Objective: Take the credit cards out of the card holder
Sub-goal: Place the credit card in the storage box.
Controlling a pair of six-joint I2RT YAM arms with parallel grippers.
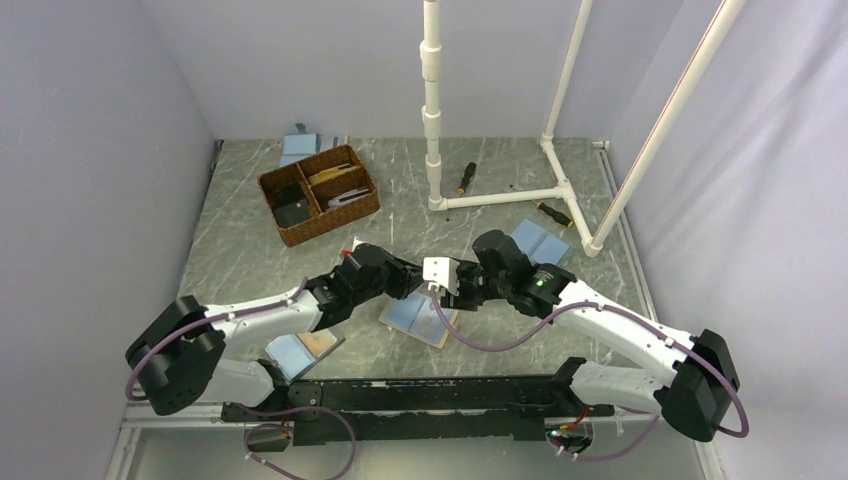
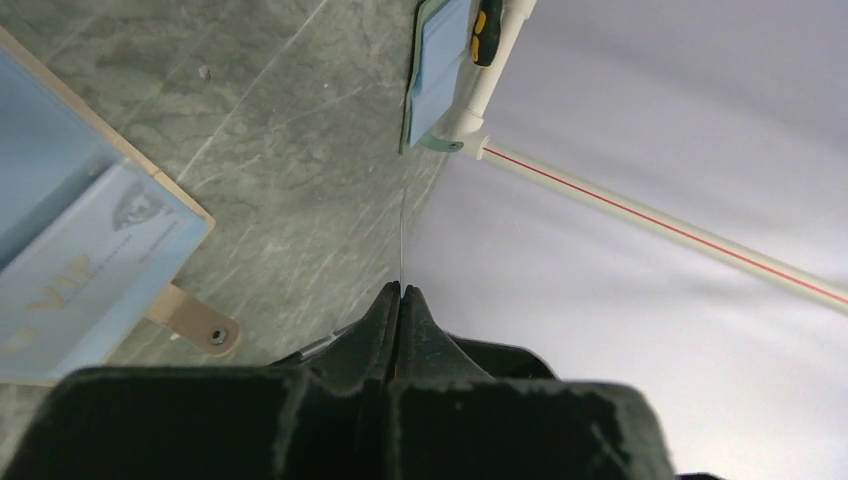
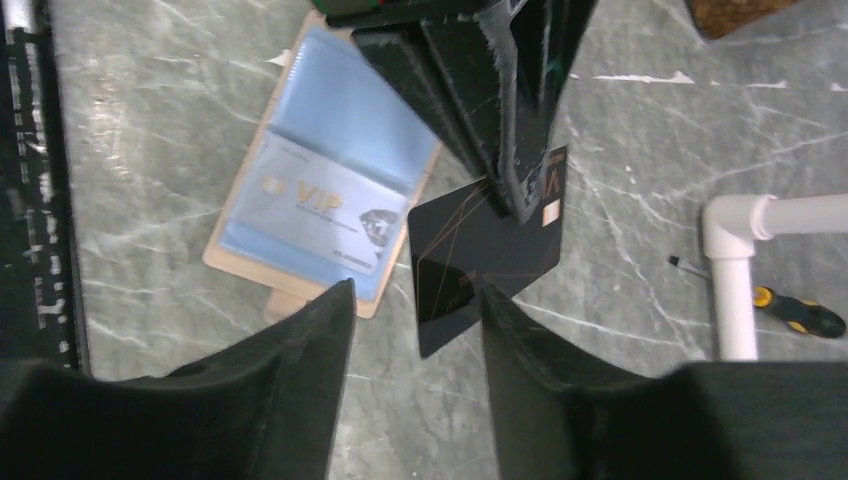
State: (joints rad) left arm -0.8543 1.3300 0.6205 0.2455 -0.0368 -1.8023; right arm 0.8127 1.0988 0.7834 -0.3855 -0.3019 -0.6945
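Note:
The card holder (image 1: 417, 320) lies open on the table, light blue with tan edging; it also shows in the right wrist view (image 3: 320, 150). A pale VIP card (image 3: 310, 215) sits in its pocket. My left gripper (image 1: 424, 283) is shut on a black credit card (image 3: 480, 255) and holds it above the table, just behind the holder. In the left wrist view the card (image 2: 401, 240) shows edge-on between the shut fingertips (image 2: 400, 292). My right gripper (image 3: 417, 292) is open, its fingers on either side of the card's lower corner, not touching it.
A wicker basket (image 1: 318, 193) with small items stands at the back left. A plain blue folder (image 1: 540, 243) lies by the white pipe frame (image 1: 500, 197). Two screwdrivers (image 1: 465, 178) lie near the frame. A folder with a brown half (image 1: 302, 348) lies near the left arm.

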